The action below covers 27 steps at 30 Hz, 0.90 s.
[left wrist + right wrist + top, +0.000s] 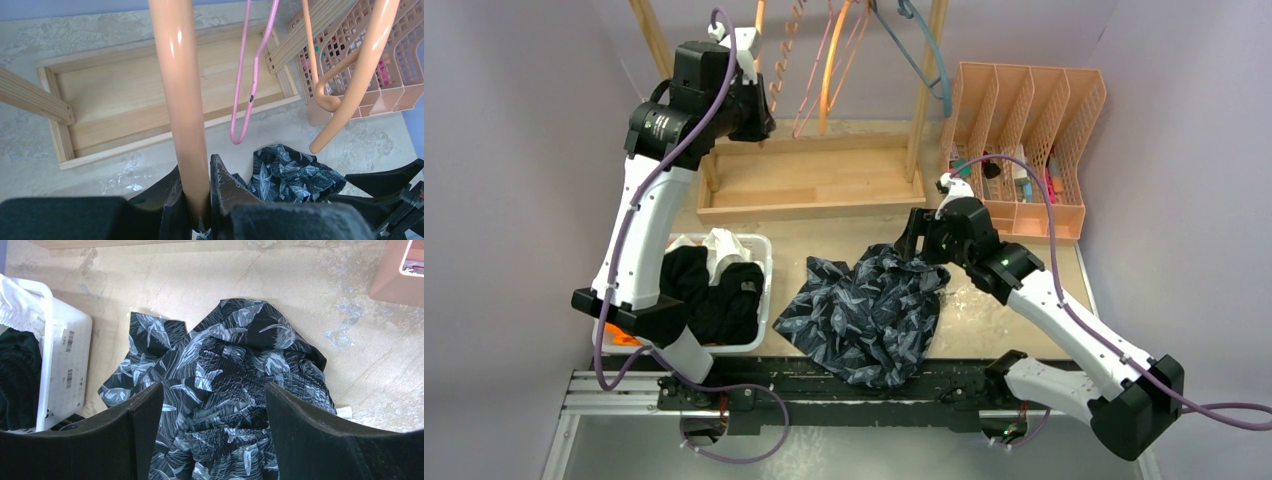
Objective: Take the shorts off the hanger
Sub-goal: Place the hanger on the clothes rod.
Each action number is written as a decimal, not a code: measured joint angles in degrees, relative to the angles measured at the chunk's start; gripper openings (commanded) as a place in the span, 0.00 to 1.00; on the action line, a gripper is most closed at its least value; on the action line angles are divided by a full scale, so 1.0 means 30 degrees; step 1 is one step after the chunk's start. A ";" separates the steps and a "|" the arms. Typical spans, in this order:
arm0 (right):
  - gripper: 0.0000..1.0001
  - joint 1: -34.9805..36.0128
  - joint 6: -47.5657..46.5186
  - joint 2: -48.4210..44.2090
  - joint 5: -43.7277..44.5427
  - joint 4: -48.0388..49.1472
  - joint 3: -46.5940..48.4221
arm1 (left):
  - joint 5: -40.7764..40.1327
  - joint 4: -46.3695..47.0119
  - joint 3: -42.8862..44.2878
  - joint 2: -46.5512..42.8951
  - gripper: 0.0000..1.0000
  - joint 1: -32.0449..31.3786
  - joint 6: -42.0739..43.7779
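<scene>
Pale lilac walls close in a mottled beige table (pixel 844 238). At its left, a white bin (pixel 767 262) holds a black pair of shorts (pixel 714 300) and a white pair (pixel 724 245). Above it, the left gripper (pixel 197 187) is raised to the wooden rack (pixel 809 180), clamped narrowly on the bar of a peach hanger (pixel 180 100) that looks bare. In the middle, the leaf-patterned shorts (pixel 864 310) lie crumpled flat on the table, apparently free of any hanger. The right gripper (pixel 212 390) hovers over them, jaws wide and holding nothing. These shorts look light, limp and likely to bunch and drape. The gathered elastic waistband, directly beneath the jaws, probably gives the thickest, surest pinch. A peach file rack (pixel 1024 130) stands far right.
</scene>
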 measured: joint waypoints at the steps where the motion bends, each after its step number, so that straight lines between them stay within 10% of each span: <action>1: 0.75 0.0000 0.0029 0.0000 0.0000 -0.0007 0.0000 | 0.0007 0.0000 0.0000 0.0000 0.00 0.0000 -0.0022; 27: 0.75 0.0000 0.1749 -0.2295 0.2076 -0.1166 0.0073 | -0.0153 -0.0117 0.0860 0.1035 0.00 0.0007 0.0248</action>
